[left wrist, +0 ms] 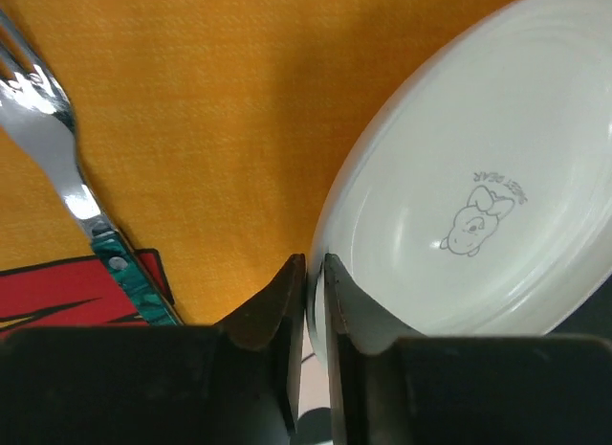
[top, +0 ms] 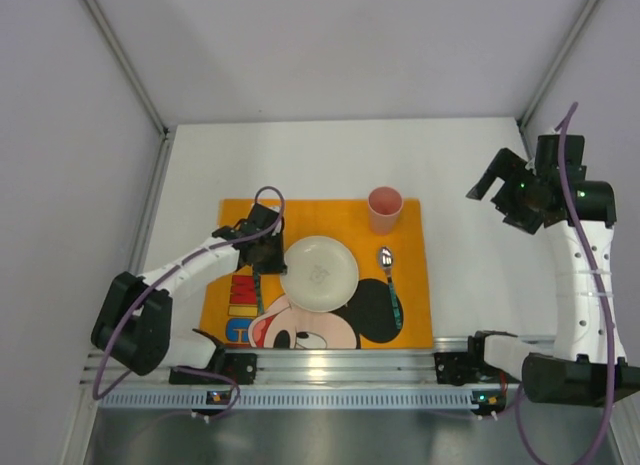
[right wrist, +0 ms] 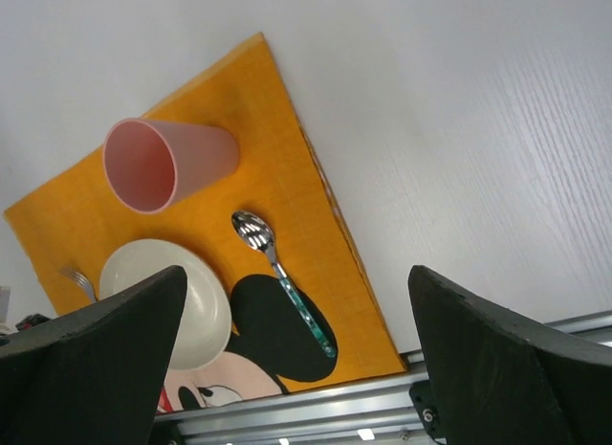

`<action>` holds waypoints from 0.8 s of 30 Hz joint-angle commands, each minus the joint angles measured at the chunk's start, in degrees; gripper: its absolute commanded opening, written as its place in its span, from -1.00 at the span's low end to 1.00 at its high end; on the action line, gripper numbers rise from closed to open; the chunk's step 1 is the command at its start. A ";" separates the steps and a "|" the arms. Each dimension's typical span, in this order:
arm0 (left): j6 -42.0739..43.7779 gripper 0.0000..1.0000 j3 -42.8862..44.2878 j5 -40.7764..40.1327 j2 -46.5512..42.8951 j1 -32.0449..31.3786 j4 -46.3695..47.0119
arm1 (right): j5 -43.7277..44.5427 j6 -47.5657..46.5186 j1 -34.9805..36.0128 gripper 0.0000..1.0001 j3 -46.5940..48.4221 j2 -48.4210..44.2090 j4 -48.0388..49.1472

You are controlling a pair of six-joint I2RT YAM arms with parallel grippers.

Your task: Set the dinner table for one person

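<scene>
The white dinner table (top: 470,165) carries an orange Mickey Mouse placemat (top: 330,217). A white plate (top: 318,273) lies in the middle of the mat, a pink cup (top: 385,209) stands behind it on the right, and a spoon (top: 388,285) with a teal handle lies to its right. A fork (top: 257,288) lies to its left. My left gripper (top: 266,248) is at the plate's left rim. In the left wrist view the gripper (left wrist: 308,261) is opening at the rim of the plate (left wrist: 478,187), with the fork (left wrist: 57,158) beside it. My right gripper (top: 497,190) is open and empty, raised over the table's right side.
A silver slotted rail (top: 340,370) runs along the table's near edge. White walls enclose the back and sides. The right wrist view shows the cup (right wrist: 163,163), spoon (right wrist: 277,263), plate (right wrist: 167,297) and bare tabletop (right wrist: 478,129) between its wide-open gripper (right wrist: 296,273).
</scene>
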 commanded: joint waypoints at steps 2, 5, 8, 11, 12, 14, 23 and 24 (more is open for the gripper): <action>0.29 -0.07 3.13 -5.77 1.61 1.83 2.26 | 0.21 -1.74 0.91 0.99 -1.32 -3.06 3.49; 0.73 0.69 5.77 -6.65 1.44 2.10 -0.82 | 0.12 -2.97 1.18 0.99 -0.97 -2.89 3.93; 1.69 0.97 10.86 -10.34 -2.25 2.71 -5.04 | -0.84 -4.55 2.58 1.00 0.87 -1.93 5.42; 4.59 0.98 13.42 -19.90 -7.52 4.82 -6.72 | -4.61 -6.13 6.62 1.00 2.98 -0.17 8.32; 5.64 0.98 13.08 -23.49 -10.49 6.30 -5.50 | -5.32 -6.39 8.19 1.00 3.42 0.27 9.03; 9.68 0.98 7.41 -32.30 -14.37 7.63 4.06 | -6.38 -7.01 9.61 1.00 4.30 0.80 10.52; 29.65 0.97 -32.33 -26.12 -30.13 12.20 65.47 | -7.87 -7.45 14.27 0.99 3.17 -0.69 13.43; 28.78 0.97 -32.45 -24.51 -25.94 15.51 66.84 | -8.14 -7.45 14.88 1.00 2.47 -0.96 13.69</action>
